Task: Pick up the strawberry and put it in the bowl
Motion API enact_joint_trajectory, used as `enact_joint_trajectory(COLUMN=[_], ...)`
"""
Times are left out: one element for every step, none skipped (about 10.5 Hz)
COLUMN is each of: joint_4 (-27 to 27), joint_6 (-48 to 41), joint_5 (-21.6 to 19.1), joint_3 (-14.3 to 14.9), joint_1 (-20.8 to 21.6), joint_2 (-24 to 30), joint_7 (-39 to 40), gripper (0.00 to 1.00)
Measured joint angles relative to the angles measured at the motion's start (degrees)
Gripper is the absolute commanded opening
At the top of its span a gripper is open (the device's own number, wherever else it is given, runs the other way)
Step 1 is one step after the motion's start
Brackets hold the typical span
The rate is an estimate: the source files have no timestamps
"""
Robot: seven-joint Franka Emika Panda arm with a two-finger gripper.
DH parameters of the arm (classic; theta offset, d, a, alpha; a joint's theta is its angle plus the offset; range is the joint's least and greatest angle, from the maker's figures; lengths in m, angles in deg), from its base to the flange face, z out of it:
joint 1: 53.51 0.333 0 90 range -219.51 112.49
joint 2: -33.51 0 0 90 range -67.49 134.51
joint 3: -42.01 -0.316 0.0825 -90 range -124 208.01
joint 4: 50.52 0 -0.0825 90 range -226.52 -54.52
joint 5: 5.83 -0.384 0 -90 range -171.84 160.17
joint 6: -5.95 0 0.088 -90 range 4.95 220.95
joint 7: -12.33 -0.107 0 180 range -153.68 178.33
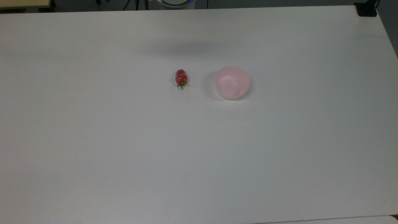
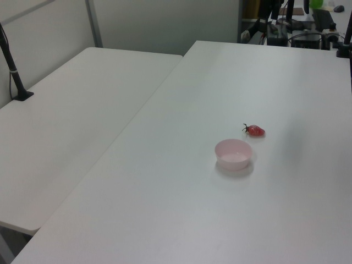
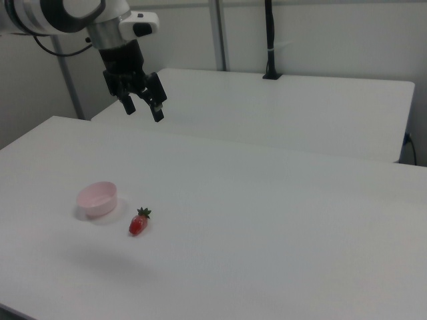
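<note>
A small glossy red strawberry (image 1: pixel 181 77) with a green cap lies on the white table, to the left of the bowl in the top view. It also shows as the strawberry (image 2: pixel 255 130) in the left view and the strawberry (image 3: pixel 139 223) in the right view. The pale pink bowl (image 1: pixel 232 82) stands upright and holds nothing; bowl (image 2: pixel 234 153), bowl (image 3: pixel 97 198). My gripper (image 3: pixel 142 111) hangs high above the table in the right view, well above and behind the bowl, open with nothing between its fingers.
The white table (image 1: pixel 124 149) is wide and bare around both objects. A second white table (image 2: pixel 71 121) adjoins it. A black post (image 3: pixel 270 40) stands on that second table, and a black clamp (image 1: pixel 367 9) sits at a far corner.
</note>
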Motion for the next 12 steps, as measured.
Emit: enact_joint_trajectory(joint_4=[0.0, 0.0, 0.0, -0.01, -0.01, -0.01, -0.02, -0.02, -0.02, -0.07, -0.16, -0.2], joint_6=[0.0, 0.0, 0.0, 0.0, 0.0, 0.0, 0.0, 0.0, 0.0, 0.0, 0.0, 0.0], joint_5=[0.0, 0.0, -0.01, -0.01, -0.01, -0.01, -0.01, -0.01, -0.01, -0.01, -0.01, -0.01], joint_3=[0.0, 0.0, 0.0, 0.0, 0.0, 0.0, 0.0, 0.0, 0.0, 0.0, 0.0, 0.0], joint_1=[0.0, 0.11, 0.3, 0.51, 0.65, 0.69, 0.69, 0.69, 0.7, 0.73, 0.74, 0.74], joint_2=[-0.01, -0.01, -0.01, -0.01, -0.02, -0.03, -0.03, -0.03, -0.04, -0.06, -0.09, -0.19], joint_7=[0.0, 0.31, 0.51, 0.51, 0.51, 0.51, 0.51, 0.51, 0.51, 0.51, 0.51, 0.67], gripper=[1.0, 1.0, 1.0, 1.0, 1.0, 1.0, 1.0, 1.0, 1.0, 1.0, 1.0, 1.0])
